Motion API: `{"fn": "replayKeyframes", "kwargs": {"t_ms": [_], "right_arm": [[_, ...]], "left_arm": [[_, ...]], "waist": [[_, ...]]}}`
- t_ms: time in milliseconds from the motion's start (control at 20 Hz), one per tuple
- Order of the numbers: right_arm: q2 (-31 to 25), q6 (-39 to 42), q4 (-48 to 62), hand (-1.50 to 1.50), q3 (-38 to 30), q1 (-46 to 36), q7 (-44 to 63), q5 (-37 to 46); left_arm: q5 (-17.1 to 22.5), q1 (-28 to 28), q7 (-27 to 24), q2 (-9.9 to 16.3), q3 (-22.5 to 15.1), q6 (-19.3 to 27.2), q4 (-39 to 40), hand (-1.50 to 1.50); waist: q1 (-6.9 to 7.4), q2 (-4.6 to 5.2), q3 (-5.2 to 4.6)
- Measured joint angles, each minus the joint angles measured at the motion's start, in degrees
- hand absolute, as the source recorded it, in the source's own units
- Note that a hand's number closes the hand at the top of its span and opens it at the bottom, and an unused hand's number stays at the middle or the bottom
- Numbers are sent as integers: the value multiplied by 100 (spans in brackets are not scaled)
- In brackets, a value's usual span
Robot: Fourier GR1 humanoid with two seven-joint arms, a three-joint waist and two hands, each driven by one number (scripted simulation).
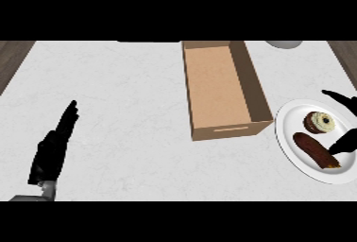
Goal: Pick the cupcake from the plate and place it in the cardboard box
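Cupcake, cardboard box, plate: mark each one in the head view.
cupcake (320, 122), head view, on its pale frosted top.
cardboard box (212, 80), head view, on its bare inner floor.
plate (291, 142), head view, on its bare white rim at the left.

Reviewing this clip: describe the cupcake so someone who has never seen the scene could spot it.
Right of the open cardboard box lies a white plate. The cupcake sits on its upper part: small, round, dark with a pale top, unlike the long brown pastry below it.
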Motion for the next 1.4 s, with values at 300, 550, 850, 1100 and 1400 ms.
{"fn": "replayKeyframes", "kwargs": {"t_ms": [300,550,850,1100,1400], "right_arm": [[168,-14,111,-150,-214,-12,-89,259],[316,-26,178,-150,-368,-44,-133,463],[465,-27,361,-150,-463,-99,-233,721],[555,-49,677,-150,-469,-255,-360,974],[592,-160,695,150,-537,-131,-630,1088]], "left_arm": [[-165,51,-71,-152,193,-206,23,0],[-296,85,-33,-308,334,-332,-24,0],[-409,98,-206,-430,521,-525,102,0],[-527,125,-105,-515,577,-612,-39,0],[-663,58,62,-628,611,-632,-131,0]], "waist": [[0,-2,-4],[-4,-5,-9],[0,-10,-20],[5,-14,-31],[-7,-29,-57]]}}
